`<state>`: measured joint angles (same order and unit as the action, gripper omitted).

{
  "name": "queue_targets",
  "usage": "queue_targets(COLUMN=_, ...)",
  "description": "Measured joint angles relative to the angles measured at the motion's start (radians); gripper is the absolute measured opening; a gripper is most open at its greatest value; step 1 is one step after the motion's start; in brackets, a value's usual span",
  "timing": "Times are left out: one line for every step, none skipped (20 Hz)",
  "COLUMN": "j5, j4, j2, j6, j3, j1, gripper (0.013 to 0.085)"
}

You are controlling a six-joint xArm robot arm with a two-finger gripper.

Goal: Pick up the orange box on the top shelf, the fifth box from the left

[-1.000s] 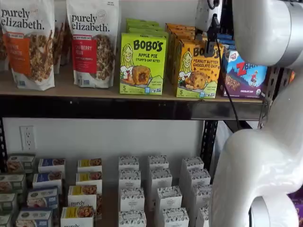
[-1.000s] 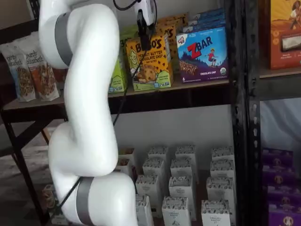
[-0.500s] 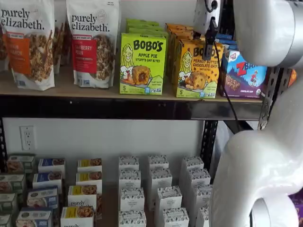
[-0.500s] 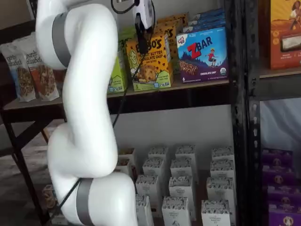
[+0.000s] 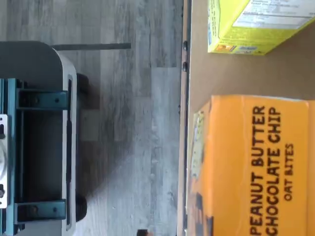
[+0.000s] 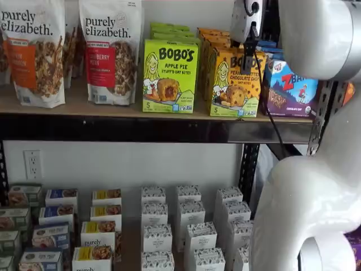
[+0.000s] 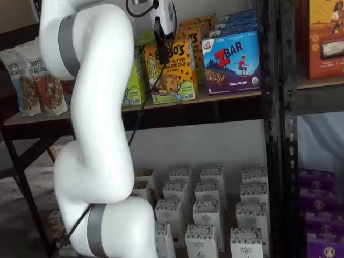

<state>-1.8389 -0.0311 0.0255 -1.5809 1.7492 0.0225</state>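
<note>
The orange box (image 6: 236, 82) stands upright on the top shelf (image 6: 113, 107), between a lime-green box and a blue one; more orange boxes are lined up behind it. It also shows in a shelf view (image 7: 171, 72) and from above in the wrist view (image 5: 256, 167), at the shelf's front edge. My gripper (image 6: 249, 53) hangs at the box's upper front in both shelf views (image 7: 160, 47). Only a black finger shows, side-on, with a cable trailing beside it. No gap between the fingers can be made out.
A lime-green Bobo's Apple Pie box (image 6: 170, 75) stands left of the orange box and a ZBar box (image 6: 290, 87) right of it. Granola bags (image 6: 113, 51) are further left. Small white boxes (image 6: 186, 226) fill the lower shelf. My white arm (image 7: 102, 134) stands before the shelves.
The gripper has shifted slightly left and down along the orange box's top front. The box has not moved.
</note>
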Motion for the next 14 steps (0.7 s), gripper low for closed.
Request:
queue_targets(j5=0.001, j4=-0.002, j2=0.003, j6=-0.001, j3=-0.003, j1=0.002, gripper=0.069)
queue_targets(j5=0.002, j4=-0.003, j2=0.005, j6=-0.002, j3=-0.005, j1=0.003, gripper=0.069)
queue_targets(j5=0.003, j4=-0.004, j2=0.007, j6=-0.003, j3=-0.007, j1=0.004, gripper=0.065)
queue_targets(j5=0.004, j4=-0.006, j2=0.009, j6=-0.004, j3=-0.008, j1=0.005, gripper=0.065)
queue_targets(j5=0.005, j4=-0.007, j2=0.01, j6=-0.005, j3=-0.01, j1=0.006, gripper=0.061)
queue_targets(j5=0.006, j4=-0.008, j2=0.012, j6=-0.006, j3=-0.011, j1=0.007, gripper=0.061)
queue_targets(j5=0.007, j4=-0.009, j2=0.014, j6=-0.007, j3=-0.012, j1=0.008, gripper=0.057)
queue_targets(j5=0.007, j4=-0.01, j2=0.015, j6=-0.007, j3=-0.012, j1=0.009, gripper=0.057)
queue_targets(j5=0.007, j4=-0.01, j2=0.016, j6=-0.007, j3=-0.012, j1=0.01, gripper=0.053)
queue_targets(j5=0.006, j4=-0.011, j2=0.016, j6=-0.008, j3=-0.012, j1=0.01, gripper=0.053)
queue_targets(j5=0.005, j4=-0.011, j2=0.017, j6=-0.008, j3=-0.011, j1=0.01, gripper=0.049)
queue_targets(j5=0.005, j4=-0.012, j2=0.017, j6=-0.008, j3=-0.01, j1=0.01, gripper=0.049)
queue_targets(j5=0.007, j4=-0.012, j2=0.019, j6=-0.008, j3=-0.012, j1=0.01, gripper=0.049)
queue_targets(j5=0.011, j4=-0.012, j2=0.022, j6=-0.007, j3=-0.015, j1=0.01, gripper=0.049)
